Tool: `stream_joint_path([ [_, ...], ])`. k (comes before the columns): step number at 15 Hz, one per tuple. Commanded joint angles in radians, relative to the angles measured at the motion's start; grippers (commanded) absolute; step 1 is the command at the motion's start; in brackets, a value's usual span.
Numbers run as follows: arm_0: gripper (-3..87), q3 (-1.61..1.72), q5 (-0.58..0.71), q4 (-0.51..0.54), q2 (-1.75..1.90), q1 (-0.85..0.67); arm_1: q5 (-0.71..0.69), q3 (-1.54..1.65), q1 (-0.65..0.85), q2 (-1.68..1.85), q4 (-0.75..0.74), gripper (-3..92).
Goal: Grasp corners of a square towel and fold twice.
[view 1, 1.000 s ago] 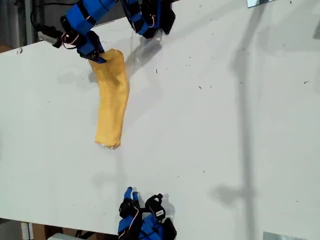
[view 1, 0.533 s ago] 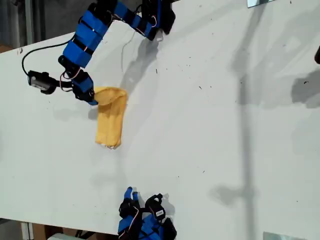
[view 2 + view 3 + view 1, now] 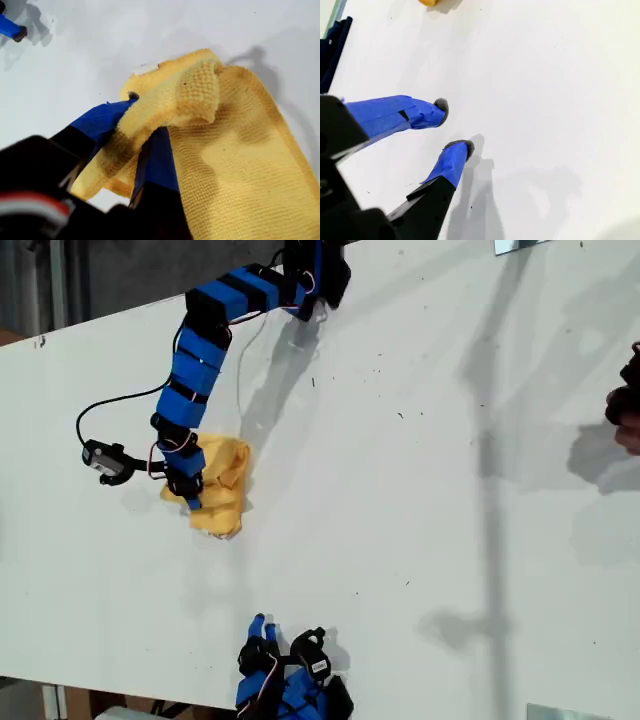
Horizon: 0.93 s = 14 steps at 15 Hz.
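Note:
The square towel is a yellow-orange cloth lying doubled over in a short bundle on the white table, towards the exterior view's left. My first gripper is shut on one of its hemmed corners, holding that end over the towel's near end. In the first wrist view the cloth is pinched between the blue fingers, and a small white tag lies just beyond. My second gripper rests at the table's near edge, open and holding nothing. A sliver of towel shows far ahead of it.
A person's hand shows at the exterior view's right edge, casting a shadow on the table. The first arm's base stands at the far edge. A black cable loops beside the first arm.
My first gripper has swung from the table's far edge towards the near side, carrying the towel's far end over the rest. The long strip is now a short folded bundle. A hand has appeared at the right.

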Motion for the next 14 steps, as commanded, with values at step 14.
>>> stream_joint_path([
  [14, 12.3, 0.005, -0.002, -0.008, 0.005, 0.005, -0.031, 0.124, 0.080, 0.092, 0.041, 23.5],
])
